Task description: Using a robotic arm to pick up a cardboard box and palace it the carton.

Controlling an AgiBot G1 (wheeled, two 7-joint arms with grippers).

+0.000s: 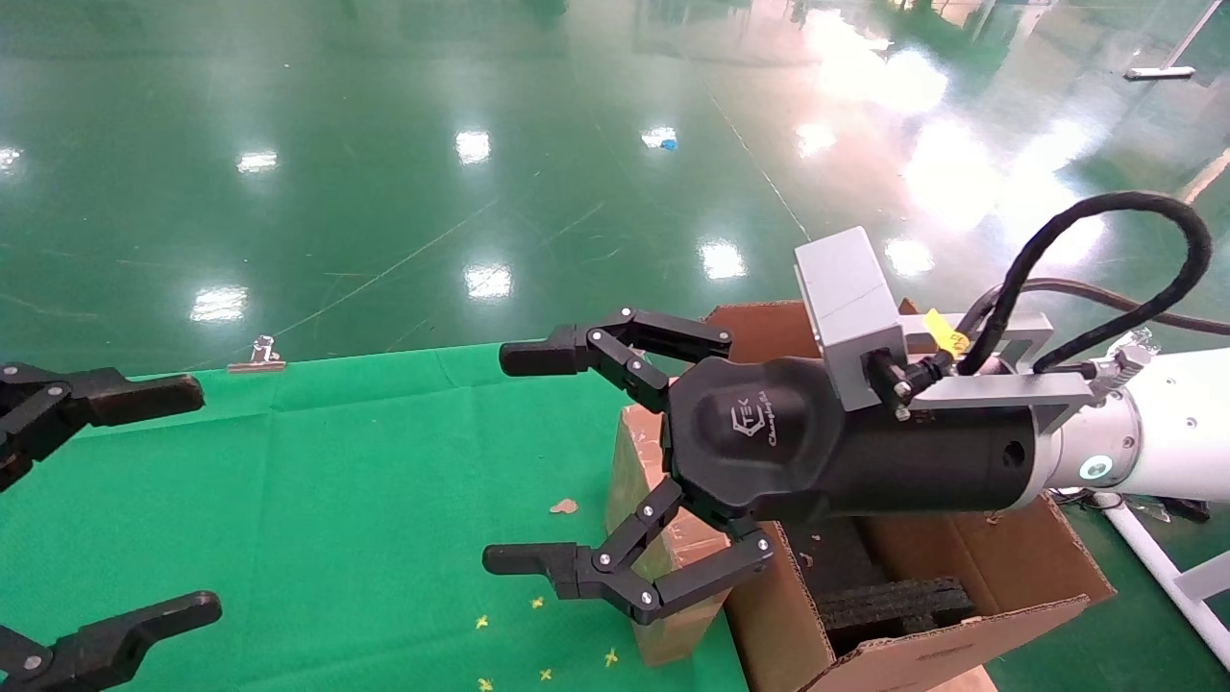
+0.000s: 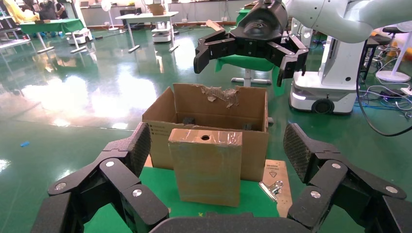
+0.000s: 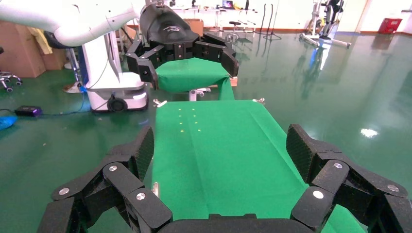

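The small cardboard box (image 1: 629, 471) stands upright on the green cloth, against the large carton's (image 1: 922, 654) outer wall. My right gripper (image 1: 514, 459), on the white arm, is open and empty. It hovers above the box and the carton's near corner and hides part of the box. In the left wrist view the box (image 2: 206, 165) shows its round hole at the top, with the carton (image 2: 218, 109) behind it and the right gripper (image 2: 245, 65) above. My left gripper (image 1: 202, 500) is open and empty at the table's left, facing the box from a distance.
Black foam blocks (image 1: 894, 601) lie inside the carton. A metal clip (image 1: 258, 358) holds the green cloth (image 1: 384, 481) at the far edge, another clip (image 2: 272, 187) lies beside the carton. Small yellow marks and a cardboard scrap dot the cloth. Green floor surrounds the table.
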